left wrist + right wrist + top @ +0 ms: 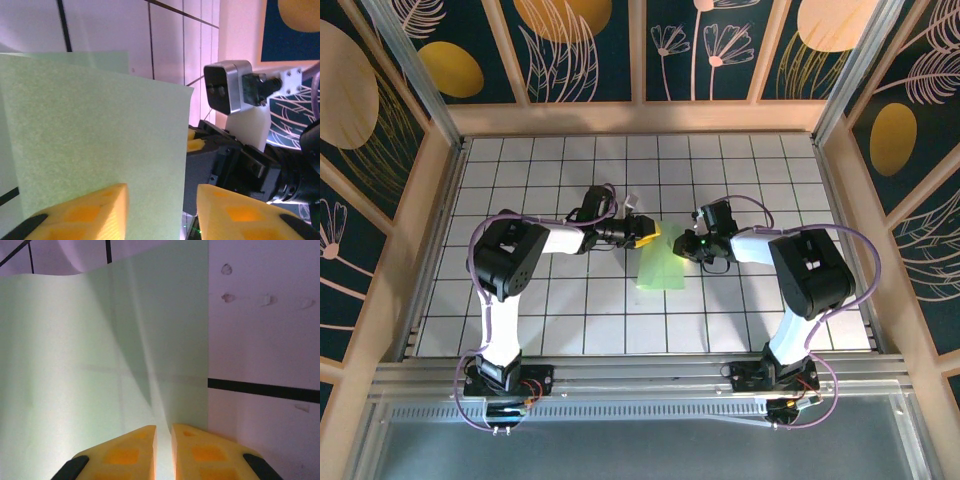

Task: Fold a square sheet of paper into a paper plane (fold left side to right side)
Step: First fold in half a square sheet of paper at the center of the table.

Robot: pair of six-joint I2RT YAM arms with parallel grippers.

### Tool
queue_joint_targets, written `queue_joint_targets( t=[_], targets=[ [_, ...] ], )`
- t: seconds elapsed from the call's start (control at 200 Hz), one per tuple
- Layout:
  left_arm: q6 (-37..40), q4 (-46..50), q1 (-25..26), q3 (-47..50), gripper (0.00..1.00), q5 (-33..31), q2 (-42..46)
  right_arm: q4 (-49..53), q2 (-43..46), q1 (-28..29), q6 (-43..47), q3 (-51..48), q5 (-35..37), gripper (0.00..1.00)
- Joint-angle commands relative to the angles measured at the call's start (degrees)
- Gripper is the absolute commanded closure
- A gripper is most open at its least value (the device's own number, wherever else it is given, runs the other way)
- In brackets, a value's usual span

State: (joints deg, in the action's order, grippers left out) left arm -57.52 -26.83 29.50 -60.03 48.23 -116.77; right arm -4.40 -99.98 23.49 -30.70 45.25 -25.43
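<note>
The square sheet of paper [661, 264], pale green, is partly lifted off the tiles in the middle of the table between both arms. In the left wrist view the paper [100, 130] stands up as a raised flap, its free edge running between the yellow fingers. My left gripper [648, 233] [161, 192] is open, its jaws wide apart around that edge without pinching it. My right gripper [697, 243] [164, 429] is partly open around a raised ridge of the paper [75, 350] at its right side. The right gripper's body and camera [227, 87] sit just behind the flap.
The white grid-tiled table [540, 310] is boxed in by wooden frame walls [640, 118] at the back and sides. A metal rail [640, 375] with both arm bases runs along the near edge. The two wrists are close together over the paper.
</note>
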Motion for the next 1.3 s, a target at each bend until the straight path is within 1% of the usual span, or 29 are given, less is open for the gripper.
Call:
queue_joint_targets(
  t=[0.0,0.095,0.19,0.245,0.315,0.5,0.575,0.656,0.726,0.781,0.861,0.956,1.121,1.231,1.296],
  targets=[
    [0.17,-1.03,0.30,-0.44,0.68,-1.04,-1.00,0.24,1.49,0.87,-1.38,-1.49,-0.45,0.83],
    [0.47,-0.61,0.39,-0.53,0.77,-1.62,-1.04,-0.16,1.85,0.97,-1.68,-1.32,-1.09,0.83],
    [0.57,-0.08,0.40,-0.67,0.90,-2.13,-1.13,-0.50,2.43,0.95,-1.90,-1.18,-0.85,0.83],
    [0.71,0.23,0.45,-0.70,0.94,-2.34,-1.15,-0.46,2.98,0.91,-1.83,-1.00,-0.76,0.82],
    [0.83,0.63,0.52,-0.70,0.98,-2.86,-1.17,-0.40,3.91,0.73,-1.89,-0.78,-0.59,0.79],
    [0.66,0.90,0.47,-0.69,1.00,-3.82,-0.99,2.40,9.11,-1.48,-0.91,-1.26,1.58,0.68],
    [0.59,0.90,0.47,-0.78,1.00,-3.92,-0.83,3.34,12.46,-3.23,-0.51,-2.11,0.89,0.62],
    [0.65,0.91,0.55,-0.94,1.00,-3.90,-0.90,3.01,15.60,-4.47,-0.87,-2.99,-2.45,0.53],
    [0.65,0.94,0.57,-1.03,1.00,-3.90,-0.86,1.94,16.90,-4.59,-1.88,-3.25,-7.01,0.44],
    [0.59,0.91,0.56,-1.01,1.00,-3.99,-0.85,0.14,17.07,-4.33,-3.74,-3.72,-10.30,0.40],
    [0.49,0.81,0.56,-0.97,1.00,-4.17,-0.92,-4.36,16.39,-3.19,-7.07,-4.94,-13.44,0.38],
    [0.46,0.59,0.65,-0.88,1.00,-4.25,-0.99,-8.22,14.07,-1.27,-9.82,-5.29,-14.12,0.37],
    [0.47,0.60,0.72,-0.88,1.00,-4.20,-1.08,-10.25,9.70,1.28,-11.31,-3.88,-13.51,0.39],
    [0.38,0.54,0.83,-0.97,1.00,-4.37,-1.09,-10.02,8.23,1.93,-11.82,-3.46,-12.91,0.45],
    [0.21,0.34,0.83,-0.97,0.99,-4.44,-0.95,-9.77,7.55,2.02,-11.93,-3.51,-12.64,0.54]
  ],
)
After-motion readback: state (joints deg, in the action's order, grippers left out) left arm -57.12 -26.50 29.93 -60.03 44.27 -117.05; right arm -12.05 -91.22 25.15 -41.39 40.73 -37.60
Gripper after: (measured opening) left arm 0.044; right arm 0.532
